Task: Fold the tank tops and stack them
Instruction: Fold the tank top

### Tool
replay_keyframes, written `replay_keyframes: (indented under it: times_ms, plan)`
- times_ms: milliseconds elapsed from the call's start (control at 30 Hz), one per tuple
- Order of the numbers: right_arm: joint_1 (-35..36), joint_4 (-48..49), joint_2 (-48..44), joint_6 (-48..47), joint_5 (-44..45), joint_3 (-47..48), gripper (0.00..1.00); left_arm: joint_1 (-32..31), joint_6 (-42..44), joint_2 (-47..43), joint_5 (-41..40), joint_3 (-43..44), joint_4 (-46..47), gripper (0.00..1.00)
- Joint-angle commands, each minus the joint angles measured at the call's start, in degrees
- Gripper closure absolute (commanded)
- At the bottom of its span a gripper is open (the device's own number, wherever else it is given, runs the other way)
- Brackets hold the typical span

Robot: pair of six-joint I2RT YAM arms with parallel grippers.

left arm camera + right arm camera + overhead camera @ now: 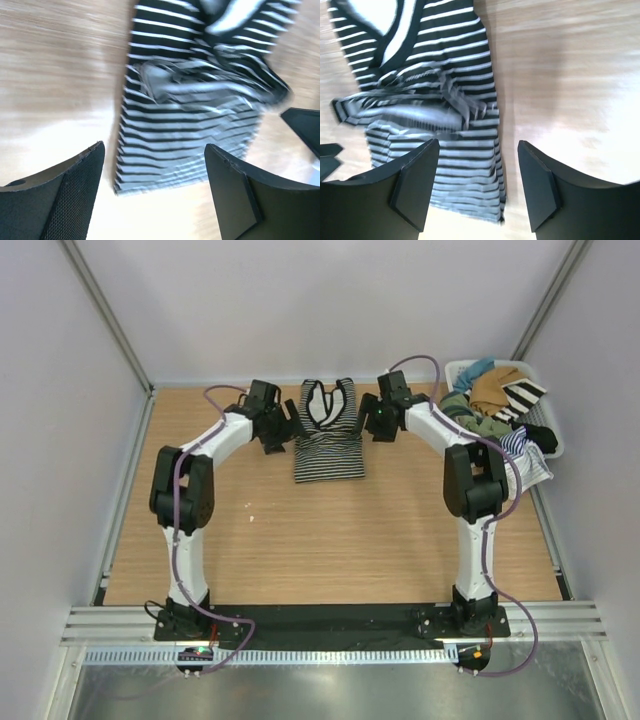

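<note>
Top external view has the fine black-and-white tank top (328,445) lying flat on the desk (330,540) at the far middle, directly between the two arms' wrists. The left jaws stand just beside its left edge and the right jaws just beside its right edge. Both wrist views show each pair of jaws spread wide with nothing between them, hanging above the cloth rather than pinching it. The top reads as fairly neat and at its full width, and a rumpled band of cloth crosses its middle in the wrist views, so my judgement is that its sides have not been folded in. It looks too long to count as finished and likely needs a fold across its length. The blue-and-white tank top (528,455) hangs at the right, draped beside the right arm's elbow below the white basket (452,367) of other clothes. It looks unfolded and untouched, so nothing is stacked yet. I would put the task at under halfway: finish the first top, bring out and fold the second, then lay one on the other. The black-and-white top's long axis runs from the far wall toward the arm bases, close to square with the desk edges. Its white-lined neckline and straps point away from the robot, and its slightly wider hem lies toward the robot.
</note>
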Motion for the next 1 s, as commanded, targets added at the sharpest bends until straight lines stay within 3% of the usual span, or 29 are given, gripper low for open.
replay_keyframes:
  times_ms: [0,100,233,400,567,967]
  plan:
    - [-0.2,3.8,-9.1,-0.8,2.0,-2.8,0.29,0.3,-0.2,-8.8,2.3,-2.7,6.0,0.18]
    - [-0.3,3.7,-12.5,-2.0,1.9,-6.1,0.19,0.0,-0.2,-12.5,3.8,-7.6,7.3,0.19]
    - [-0.2,6.5,-16.2,-2.7,-2.8,-12.8,0.24,-0.7,-0.2,-15.7,5.0,-13.7,8.6,0.22]
    - [-0.3,13.1,-17.7,-2.3,-12.0,-21.2,0.53,-1.5,-0.9,-17.0,8.0,-19.9,13.1,0.33]
    - [-0.2,21.5,-15.6,1.5,-25.6,-23.8,0.75,-3.9,-2.7,-14.4,13.4,-17.9,16.3,0.42]
    - [-4.3,29.2,-5.1,6.9,-30.8,-29.4,0.9,-3.3,-3.5,-2.4,12.6,-18.8,18.6,0.48]
